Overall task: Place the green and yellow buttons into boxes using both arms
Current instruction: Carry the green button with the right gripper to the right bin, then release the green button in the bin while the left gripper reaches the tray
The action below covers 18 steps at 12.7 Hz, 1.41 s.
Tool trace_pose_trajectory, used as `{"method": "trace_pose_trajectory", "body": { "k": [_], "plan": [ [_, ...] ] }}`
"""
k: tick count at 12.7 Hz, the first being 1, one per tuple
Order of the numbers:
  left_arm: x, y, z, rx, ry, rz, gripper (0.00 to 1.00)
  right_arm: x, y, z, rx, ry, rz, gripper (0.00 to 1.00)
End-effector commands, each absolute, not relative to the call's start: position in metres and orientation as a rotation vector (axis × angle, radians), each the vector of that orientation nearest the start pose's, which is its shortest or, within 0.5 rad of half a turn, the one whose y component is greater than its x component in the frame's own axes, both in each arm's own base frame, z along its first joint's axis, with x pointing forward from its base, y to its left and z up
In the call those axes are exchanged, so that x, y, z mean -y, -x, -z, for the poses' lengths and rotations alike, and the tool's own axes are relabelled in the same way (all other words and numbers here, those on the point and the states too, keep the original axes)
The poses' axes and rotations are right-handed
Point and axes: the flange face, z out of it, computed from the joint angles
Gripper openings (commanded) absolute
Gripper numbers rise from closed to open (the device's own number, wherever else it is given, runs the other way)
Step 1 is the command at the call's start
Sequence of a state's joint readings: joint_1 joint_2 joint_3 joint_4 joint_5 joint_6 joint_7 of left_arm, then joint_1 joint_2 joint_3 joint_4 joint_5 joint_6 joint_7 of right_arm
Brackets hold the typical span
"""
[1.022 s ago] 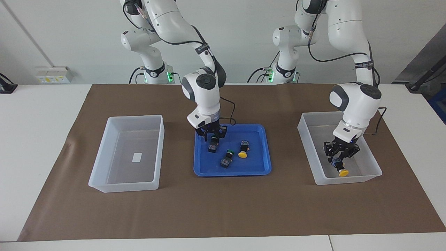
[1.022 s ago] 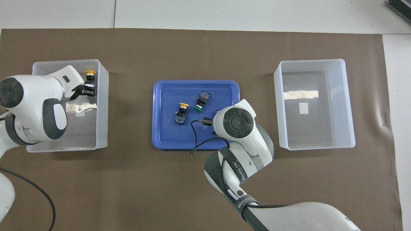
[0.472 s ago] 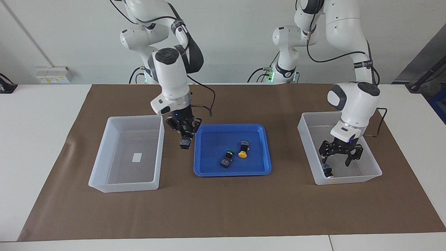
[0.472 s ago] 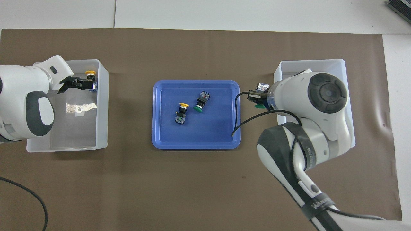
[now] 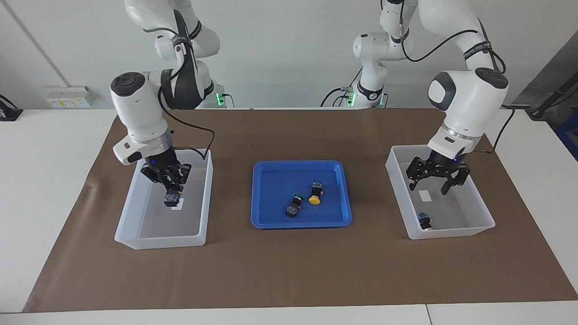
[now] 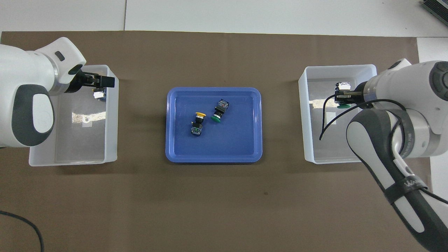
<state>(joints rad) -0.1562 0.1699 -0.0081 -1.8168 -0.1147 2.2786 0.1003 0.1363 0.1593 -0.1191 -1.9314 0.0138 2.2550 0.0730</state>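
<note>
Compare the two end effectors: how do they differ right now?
The left end effector is open and empty; the right end effector is shut on a green button. The left hangs over a box with a loose button in it; the right over the other box. Both point down.

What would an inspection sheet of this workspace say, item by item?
Surface: white table, brown mat lying flat.
Job's things: blue tray holds one green button and one yellow button; third button lies in the left arm's box, cap hidden; held green button hangs above the right arm's box.
Clutter: nothing seen.
Grippers: right gripper shut on the held green button; left gripper open, empty, over its box.
Cables: black cable loops at the right wrist, above the box.
Surroundings: white wall, socket box.
</note>
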Motion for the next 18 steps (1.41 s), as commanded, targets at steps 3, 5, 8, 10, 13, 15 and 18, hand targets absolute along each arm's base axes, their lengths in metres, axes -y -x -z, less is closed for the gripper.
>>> {"method": "trace_pose_trajectory", "body": {
  "k": [3, 5, 8, 10, 13, 15, 18],
  "plan": [
    [0.214, -0.590, -0.428, -0.364, 3.235, 0.450, 1.00, 0.018, -0.630, -0.353, -0.075, 3.141, 0.319, 0.00],
    [0.256, -0.561, -0.395, -0.421, 3.240, 0.463, 1.00, 0.013, -0.632, -0.343, -0.061, 3.141, 0.324, 0.00],
    [0.291, -0.536, -0.360, -0.469, 3.243, 0.484, 1.00, 0.017, -0.627, -0.320, -0.059, 3.147, 0.293, 0.00],
    [0.317, -0.524, -0.336, -0.522, 3.239, 0.451, 1.00, 0.018, -0.627, -0.318, -0.059, 3.148, 0.298, 0.09],
    [0.327, -0.511, -0.307, -0.545, 3.233, 0.432, 1.00, 0.016, -0.627, -0.316, -0.059, 3.148, 0.293, 0.96],
    [0.330, -0.502, -0.291, -0.566, 3.227, 0.435, 0.92, 0.011, -0.628, -0.329, -0.052, 3.143, 0.310, 1.00],
    [0.328, -0.502, -0.290, -0.554, 3.229, 0.461, 0.06, -0.004, -0.628, -0.375, -0.016, 3.131, 0.325, 1.00]
  ]
}}
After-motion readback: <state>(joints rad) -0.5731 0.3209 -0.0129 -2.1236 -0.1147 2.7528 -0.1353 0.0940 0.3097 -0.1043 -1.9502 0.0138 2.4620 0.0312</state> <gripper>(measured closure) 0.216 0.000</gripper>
